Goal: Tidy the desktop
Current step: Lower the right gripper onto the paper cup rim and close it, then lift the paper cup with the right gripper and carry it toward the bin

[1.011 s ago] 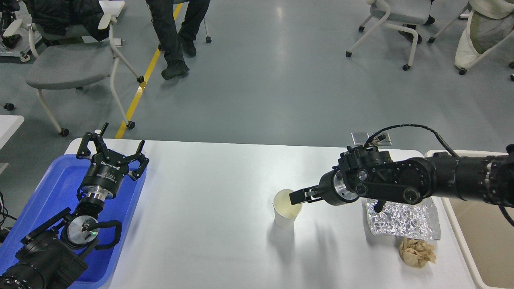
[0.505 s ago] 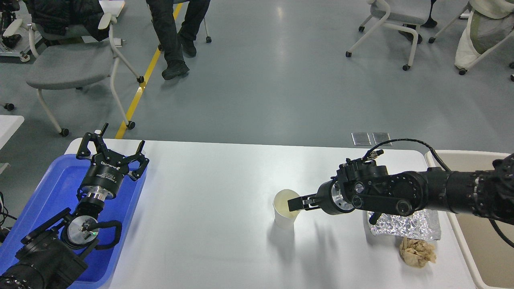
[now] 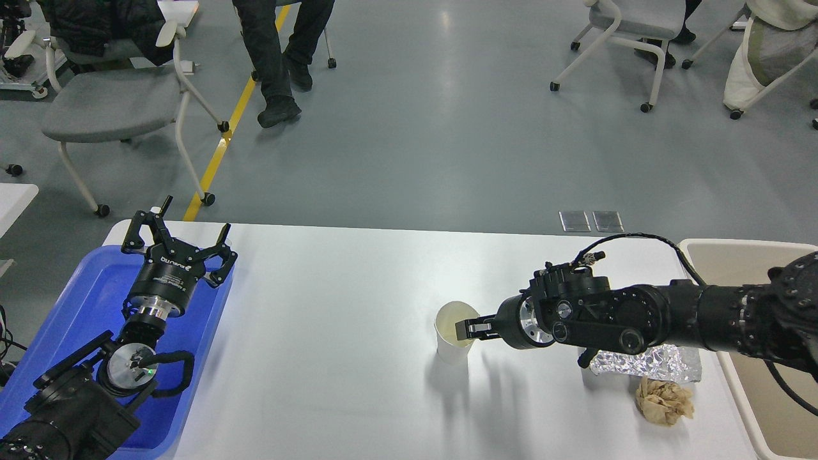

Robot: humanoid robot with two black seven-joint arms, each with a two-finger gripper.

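Tidying barely begun: paper cup (image 3: 455, 332), foil sheet (image 3: 645, 363), crumpled wad (image 3: 664, 401) toward desktop (image 3: 332, 319) right edge; right gripper (image 3: 465, 330) at cup rim, grasp unclear; left gripper (image 3: 180, 241) spread, empty.

1. You see a blue tray (image 3: 77, 306) at the left edge.
2. A beige bin (image 3: 760, 409) sits at the right.
3. Grey office chairs (image 3: 108, 105) stand on the floor beyond, near a yellow floor line (image 3: 223, 137).

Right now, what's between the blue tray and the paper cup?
Nothing: in the head view, only bare white desktop lies between the blue tray and the paper cup.
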